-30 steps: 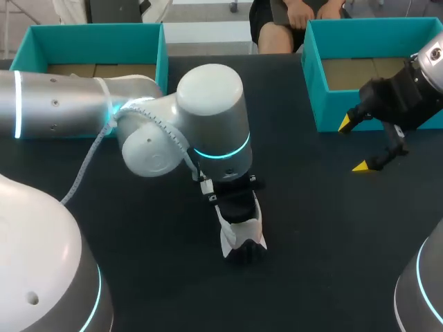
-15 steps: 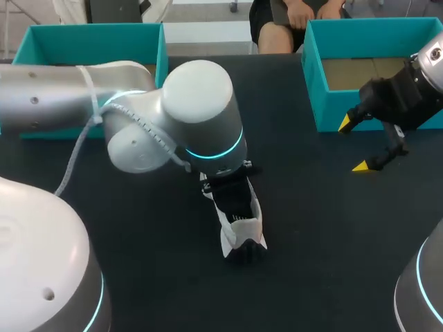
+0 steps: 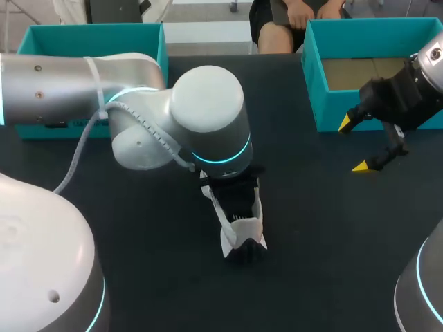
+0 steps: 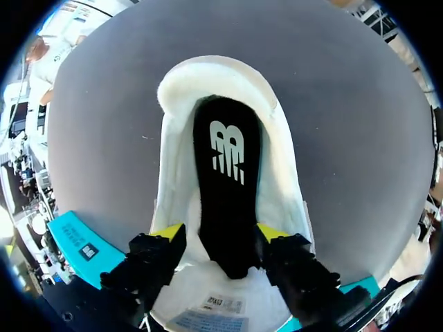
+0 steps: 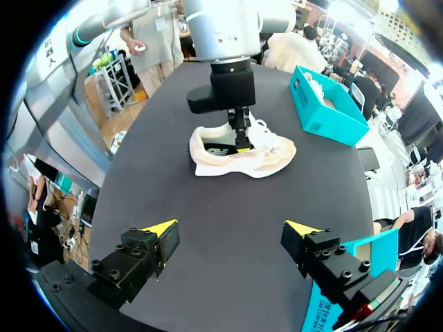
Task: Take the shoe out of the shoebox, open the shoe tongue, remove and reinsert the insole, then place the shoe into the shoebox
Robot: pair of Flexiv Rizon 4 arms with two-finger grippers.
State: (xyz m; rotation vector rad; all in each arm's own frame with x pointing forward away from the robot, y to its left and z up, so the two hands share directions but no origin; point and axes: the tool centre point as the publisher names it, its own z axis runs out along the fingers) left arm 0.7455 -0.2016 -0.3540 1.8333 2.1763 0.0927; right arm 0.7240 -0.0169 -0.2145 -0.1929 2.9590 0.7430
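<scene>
Left arm (image 3: 208, 114) had nudged a bit to the right above the shoe (image 3: 242, 232) since half a sec earlier. The shoe itself hadn't budged on the bench (image 3: 325, 235). Left gripper (image 4: 221, 235) was down at the shoe's opening with the black insole (image 4: 227, 173) lying between its jaws, couldn't tell if they actually pinched it. White logo on the insole. There was a printed label (image 4: 211, 304) under the gripper, too small to read. Right gripper (image 3: 353, 145) hung well off to the shoe's right, jaws spread wide on nothing, same as before.
</scene>
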